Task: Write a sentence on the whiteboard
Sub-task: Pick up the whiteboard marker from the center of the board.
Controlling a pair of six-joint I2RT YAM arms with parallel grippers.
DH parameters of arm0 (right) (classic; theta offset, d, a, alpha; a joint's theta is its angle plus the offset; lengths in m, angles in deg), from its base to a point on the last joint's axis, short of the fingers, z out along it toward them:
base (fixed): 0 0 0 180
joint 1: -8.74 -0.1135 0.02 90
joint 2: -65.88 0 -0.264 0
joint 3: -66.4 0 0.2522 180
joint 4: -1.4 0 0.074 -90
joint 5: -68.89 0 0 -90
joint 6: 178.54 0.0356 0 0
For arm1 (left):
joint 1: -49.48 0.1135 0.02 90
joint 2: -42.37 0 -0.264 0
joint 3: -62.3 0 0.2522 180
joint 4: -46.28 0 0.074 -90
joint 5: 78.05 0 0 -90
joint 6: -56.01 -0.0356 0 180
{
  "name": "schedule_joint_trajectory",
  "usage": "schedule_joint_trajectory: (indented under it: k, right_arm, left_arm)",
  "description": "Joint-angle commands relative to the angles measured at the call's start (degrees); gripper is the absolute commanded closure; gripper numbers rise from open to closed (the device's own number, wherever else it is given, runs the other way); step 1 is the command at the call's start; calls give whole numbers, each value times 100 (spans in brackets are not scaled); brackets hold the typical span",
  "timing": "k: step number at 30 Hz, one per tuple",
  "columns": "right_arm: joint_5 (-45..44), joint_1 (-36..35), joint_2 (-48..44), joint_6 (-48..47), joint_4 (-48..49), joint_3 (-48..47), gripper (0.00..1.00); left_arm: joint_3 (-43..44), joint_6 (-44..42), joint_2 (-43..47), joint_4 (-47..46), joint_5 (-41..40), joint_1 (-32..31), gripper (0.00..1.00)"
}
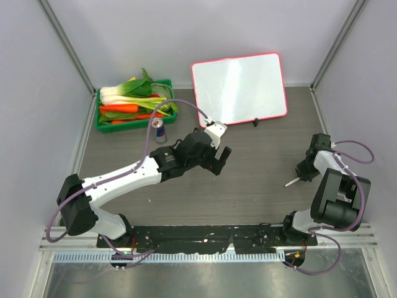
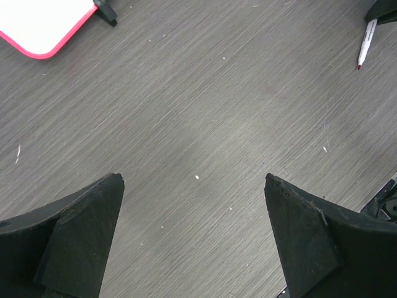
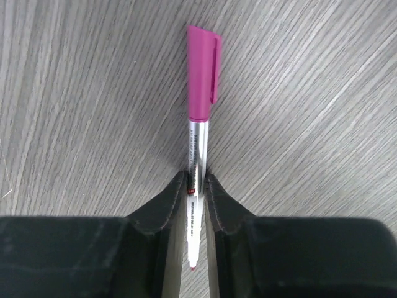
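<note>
The whiteboard (image 1: pixel 239 88), white with a pink-red frame, stands at the back centre; one corner (image 2: pixel 43 25) shows in the left wrist view. No sentence shows on its face. A marker (image 3: pixel 201 74) with a white barrel and a pink cap on its far end lies on the table (image 1: pixel 260 167). My right gripper (image 3: pixel 196 177) is shut on its barrel, the red tip pointing back between the fingers. In the top view the marker (image 1: pixel 290 182) pokes out left of that gripper (image 1: pixel 304 171). My left gripper (image 1: pixel 220 160) hovers open over bare table, holding nothing (image 2: pixel 193 179).
A green crate (image 1: pixel 133 105) of vegetables sits at the back left, with a small can (image 1: pixel 160 130) just in front of it. The whiteboard's black foot (image 1: pixel 255 122) rests on the table. Grey walls close in both sides.
</note>
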Motion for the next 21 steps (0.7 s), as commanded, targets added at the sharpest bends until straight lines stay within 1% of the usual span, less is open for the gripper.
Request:
schedule_joint_trajectory:
  k: [1,5,7,10,12,15,17,18,21]
  right_arm:
    - [195,10,490,6,341,335,79]
    - [353,10,439,-74,358,291,83]
    - [511,10,316,-170,411,291,87]
    - [976,19,96,-328,499,239,99]
    - [1450,10,-80,-373,586,186,99]
    - [1637,-69,-431,-390,622,89,99]
    - [1497,-262,-685,-443,648,-25,98]
    - [1435,-471,-757,-478,640,-138,99]
    - [1102,-964,-1047,-531,578,-472,99]
  left_arm:
    - [-68,-171,333,51,-262,23,0]
    - [-112,-180,430,121,-420,23,0]
    - [-130,-172,474,165,-525,23,0]
    - [-147,-163,553,244,-657,49,0]
    - [-165,-128,632,288,-684,102,0]
    - [-200,-14,764,332,-605,242,0]
    - [-235,144,852,350,-509,418,0]
    - [-244,258,887,393,-421,549,0]
    - [-297,583,975,446,201,1120,0]
